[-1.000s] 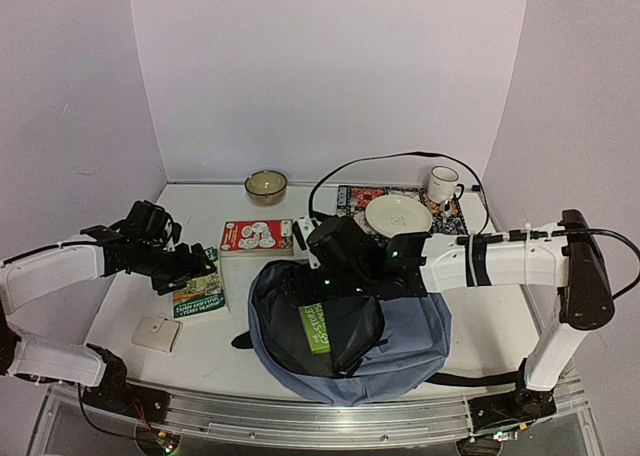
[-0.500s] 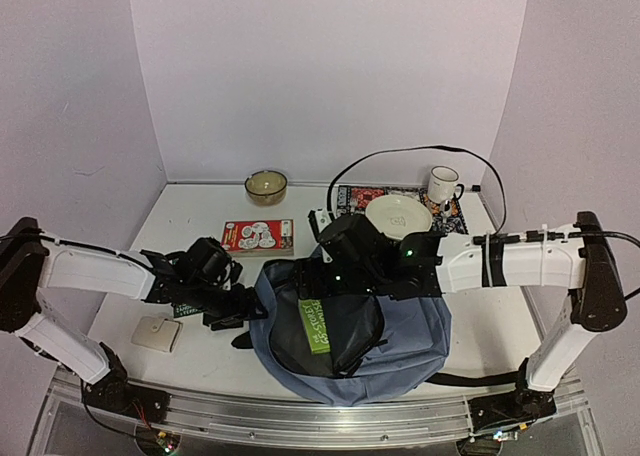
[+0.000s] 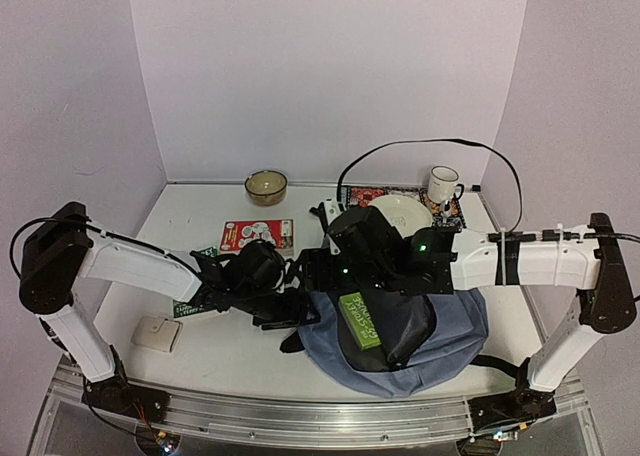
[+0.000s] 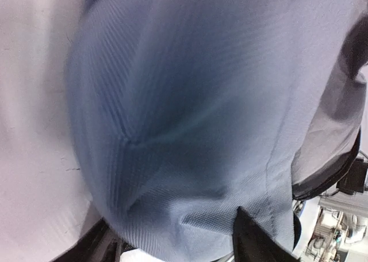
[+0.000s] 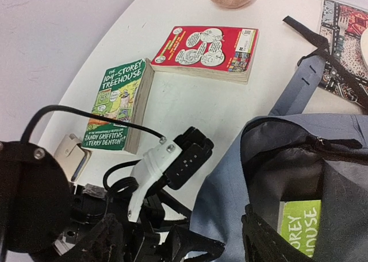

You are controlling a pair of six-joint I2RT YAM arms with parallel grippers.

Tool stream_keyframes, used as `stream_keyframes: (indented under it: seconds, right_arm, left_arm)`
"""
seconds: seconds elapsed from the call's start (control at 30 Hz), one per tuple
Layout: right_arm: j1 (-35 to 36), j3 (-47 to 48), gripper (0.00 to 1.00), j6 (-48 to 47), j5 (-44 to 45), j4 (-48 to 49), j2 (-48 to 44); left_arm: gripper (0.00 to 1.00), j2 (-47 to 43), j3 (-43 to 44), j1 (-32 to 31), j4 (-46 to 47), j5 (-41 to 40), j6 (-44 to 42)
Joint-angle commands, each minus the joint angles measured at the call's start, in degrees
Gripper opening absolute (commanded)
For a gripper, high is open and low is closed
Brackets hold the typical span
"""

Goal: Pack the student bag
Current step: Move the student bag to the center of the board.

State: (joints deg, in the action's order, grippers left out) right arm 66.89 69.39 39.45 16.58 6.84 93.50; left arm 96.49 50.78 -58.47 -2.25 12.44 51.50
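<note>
One student bag [image 3: 440,326] lay by the table's [image 3: 190,206] near edge; one green book [image 5: 118,101] and one red book [image 3: 257,235] lay left, with bare room between. The right gripper [image 5: 181,242] gaped wide astride the bag's rim. The left gripper [image 3: 288,318] pressed its fabric, perhaps pinching it; I could not tell

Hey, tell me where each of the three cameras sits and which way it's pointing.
Top external: above and behind the arm bases, looking down over the table; both arms reach the student bag.
Left wrist: on the left arm, close against the bag's blurred fabric; left claw fingers at bottom edge.
Right wrist: on the right arm, looking over the bag's open mouth toward the 104-Storey Treehouse book; left arm and right claw show.
Shared: top and right wrist both show the red book.
</note>
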Motion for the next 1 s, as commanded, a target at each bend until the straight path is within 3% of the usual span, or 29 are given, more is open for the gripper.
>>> stream_keyframes:
  seconds: [0.0, 0.23, 0.37, 0.53, 0.8, 0.97]
  right_arm:
    - [-0.10, 0.25, 0.71, 1.10, 1.47, -1.11, -2.07]
    - [-0.06, 4.61, 0.71, 0.42, 1.59, -1.12, 2.54]
    - [-0.09, 5.72, 0.72, 0.11, 1.88, -1.11, 4.33]
    - [-0.10, 6.09, 0.74, -0.12, 1.15, -1.32, 6.17]
    - [-0.08, 5.88, 0.74, 0.73, -2.19, -1.57, 7.65]
    - [-0.10, 6.57, 0.75, 1.06, -5.39, -1.65, 9.33]
  left_arm:
    - [0.76, -7.81, 1.88, 1.21, -6.83, -11.07, -4.56]
    - [0.91, -17.29, -1.18, 13.40, -18.42, -19.77, -9.45]
    - [0.99, -17.32, -0.16, 22.86, -23.41, -22.86, -12.52]
    - [0.99, -13.78, 0.08, 34.97, -24.12, -21.79, -14.50]
    - [0.99, -2.36, 3.59, 41.68, -23.95, -22.60, -17.06]
    - [0.97, 1.68, 2.70, 41.09, -23.47, -16.07, -17.99]
